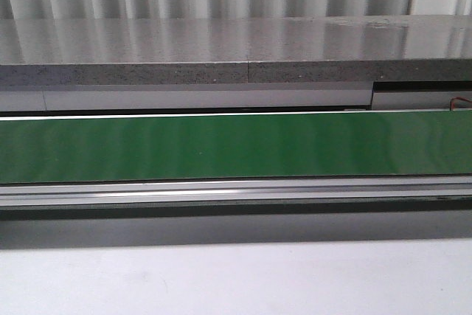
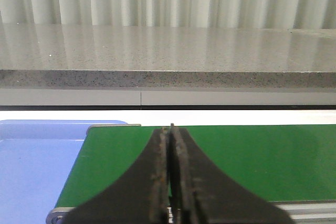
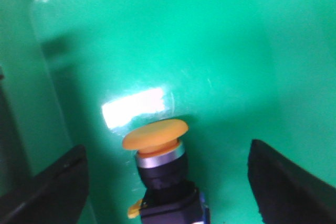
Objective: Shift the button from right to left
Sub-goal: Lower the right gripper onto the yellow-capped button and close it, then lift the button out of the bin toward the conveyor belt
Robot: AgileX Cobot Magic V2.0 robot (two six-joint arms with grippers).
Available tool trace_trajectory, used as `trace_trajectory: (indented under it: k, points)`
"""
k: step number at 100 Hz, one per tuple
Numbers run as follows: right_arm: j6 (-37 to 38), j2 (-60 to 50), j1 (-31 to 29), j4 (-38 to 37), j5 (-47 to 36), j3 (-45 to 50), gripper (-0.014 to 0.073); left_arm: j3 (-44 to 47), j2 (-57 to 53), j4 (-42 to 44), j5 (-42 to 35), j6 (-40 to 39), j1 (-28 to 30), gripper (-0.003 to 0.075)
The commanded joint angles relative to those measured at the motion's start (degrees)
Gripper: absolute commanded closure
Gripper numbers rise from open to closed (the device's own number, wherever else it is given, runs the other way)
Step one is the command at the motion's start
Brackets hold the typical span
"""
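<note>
At the left, the left gripper (image 2: 170, 182) hangs with fingers pressed together over the green belt (image 2: 252, 161) beside a blue tray (image 2: 31, 166), while the right gripper (image 3: 168, 182) straddles, jaws spread, the button (image 3: 157, 150) in a green bin (image 3: 210, 51), its lower body cut off and no lettering legible.

light: even, bright | glare: white patch behind button (image 3: 155, 132), streaks on counter (image 1: 221, 42) | focus: soft in right wrist view, sharp in front view

Your left gripper (image 2: 170, 182) shows two black fingers with flared, curving outer edges and scuffed, worn inner faces. Your right gripper (image 3: 168, 182) shows plain black fingers (image 3: 291, 182).
</note>
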Motion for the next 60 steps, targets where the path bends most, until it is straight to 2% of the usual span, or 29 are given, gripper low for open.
trace_trajectory:
  k: [1,34,40,54,60]
  points:
    - [-0.84,-1.12,-0.31,-0.1,-1.62,-1.72,-0.0022,1.4,-1.94,-0.36,-4.9,-0.3,-0.36,0.074]
    - [-0.84,2.88,-0.31,-0.27,-0.49,-1.72,-0.0001,1.4,-1.94,-0.36,-4.9,-0.3,-0.36,0.074]
    - [-0.84,3.3,-0.31,-0.27,-0.25,-1.72,0.0053,1.4,-1.94,-0.36,-4.9,-0.3,-0.36,0.074]
    - [-0.84,3.33,-0.31,-0.27,-0.26,-1.79,0.0308,1.4,-1.94,-0.36,-4.9,-0.3,-0.36,0.074]
    - [-0.84,3.33,-0.31,-0.27,-0.15,-1.79,0.0378,1.4,-1.94,-0.36,-4.9,-0.3,-0.36,0.074]
